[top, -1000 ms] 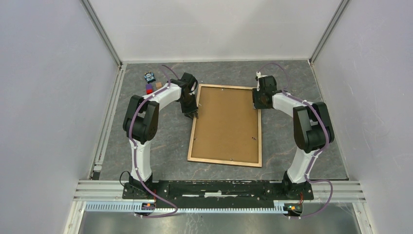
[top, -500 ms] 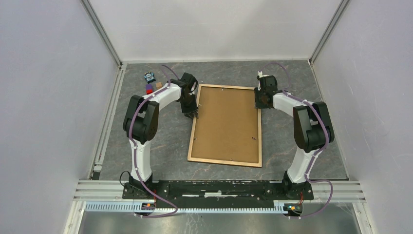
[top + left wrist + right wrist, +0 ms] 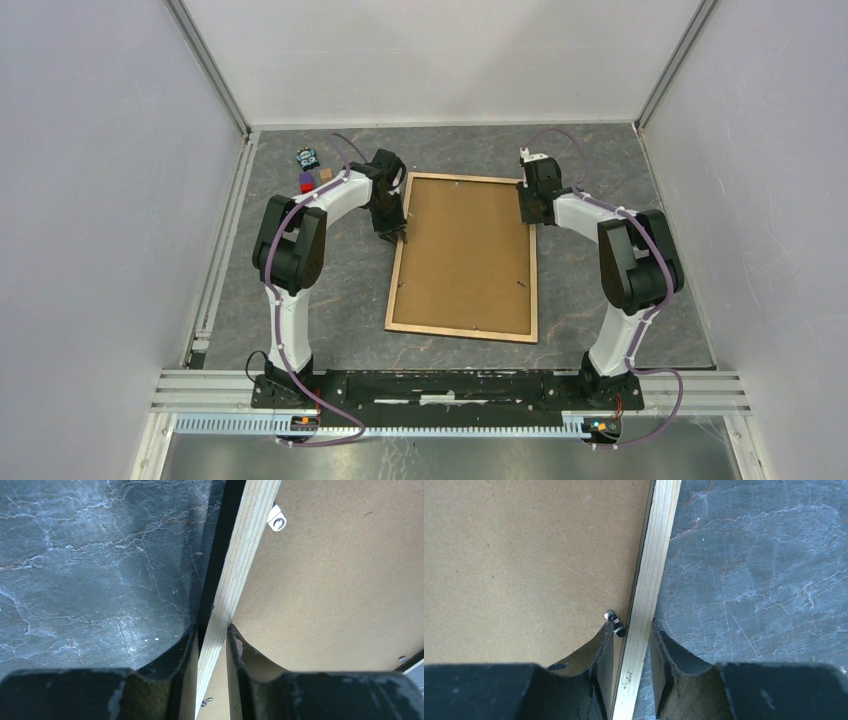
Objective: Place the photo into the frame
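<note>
Left hand pinches, right hand straddles frame; blocks nearby.

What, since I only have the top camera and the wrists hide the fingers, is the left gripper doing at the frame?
Observer: The left gripper straddles the light wood rail of the frame. One finger is over the table, the other over the brown backing board, and both press against the rail.
Operator: And the right one?
Observer: The right gripper straddles the opposite rail the same way. Its fingers sit close on both sides, but I cannot tell whether they pinch it.
Operator: Anything near its fingers?
Observer: A small metal clip on the board lies right at the inner fingertip.
</note>
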